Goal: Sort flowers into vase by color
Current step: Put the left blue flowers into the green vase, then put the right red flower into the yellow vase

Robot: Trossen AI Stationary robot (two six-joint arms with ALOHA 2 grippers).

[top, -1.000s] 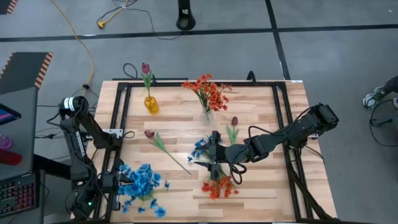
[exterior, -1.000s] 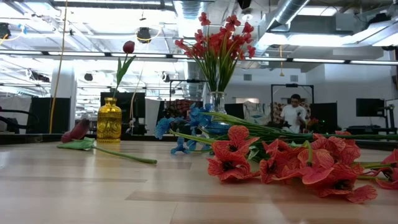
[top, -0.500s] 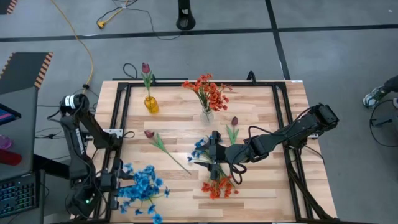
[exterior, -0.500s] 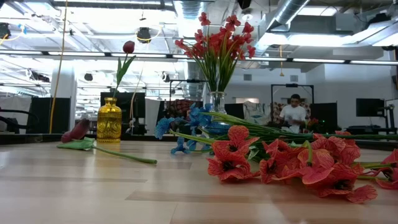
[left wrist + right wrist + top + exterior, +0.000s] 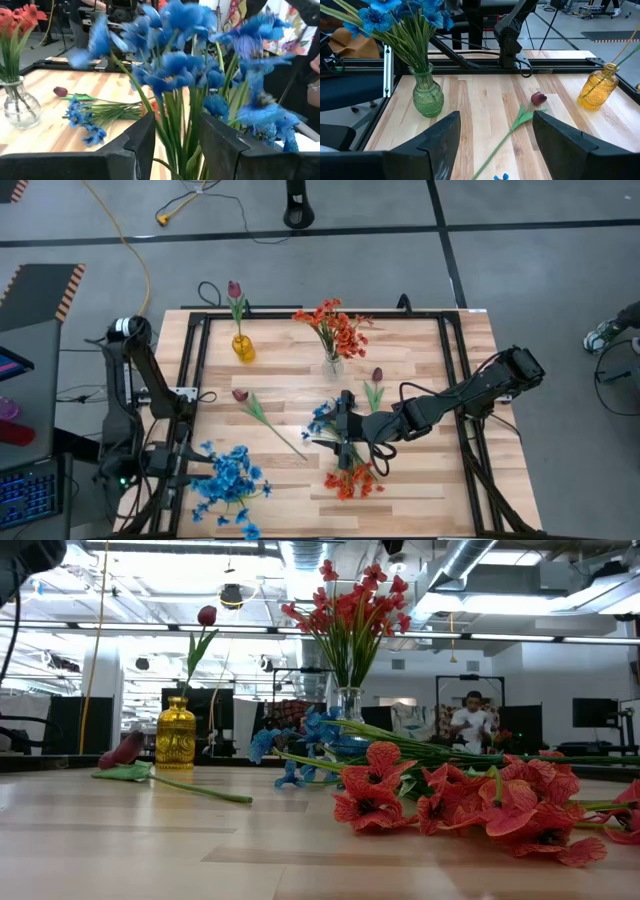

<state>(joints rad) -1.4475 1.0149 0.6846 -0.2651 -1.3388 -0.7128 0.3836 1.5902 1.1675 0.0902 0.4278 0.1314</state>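
Blue flowers (image 5: 175, 65) stand in a green glass vase (image 5: 427, 96) at the table's near left corner. My left gripper (image 5: 176, 120) is open at their stems, one finger on either side. My right gripper (image 5: 340, 425) hangs open mid-table above a loose blue sprig (image 5: 322, 418), with nothing between its fingers (image 5: 445, 135). An orange-red sprig (image 5: 350, 478) and two maroon tulips (image 5: 255, 408) (image 5: 375, 385) lie flat on the wood. A yellow vase (image 5: 243, 346) holds one maroon tulip. A clear vase (image 5: 333, 365) holds orange-red flowers.
A black metal frame (image 5: 190, 380) runs around the wooden tabletop. The yellow and clear vases stand along the far side. Bare wood lies between them and the loose flowers, and also at the table's near right. A person (image 5: 470, 725) stands far back in the room.
My left gripper has opened and let go of the blue stems, then risen and drawn back toward the table's left edge. The blue bunch has stayed in its vase and its heads have settled a little toward the near edge.
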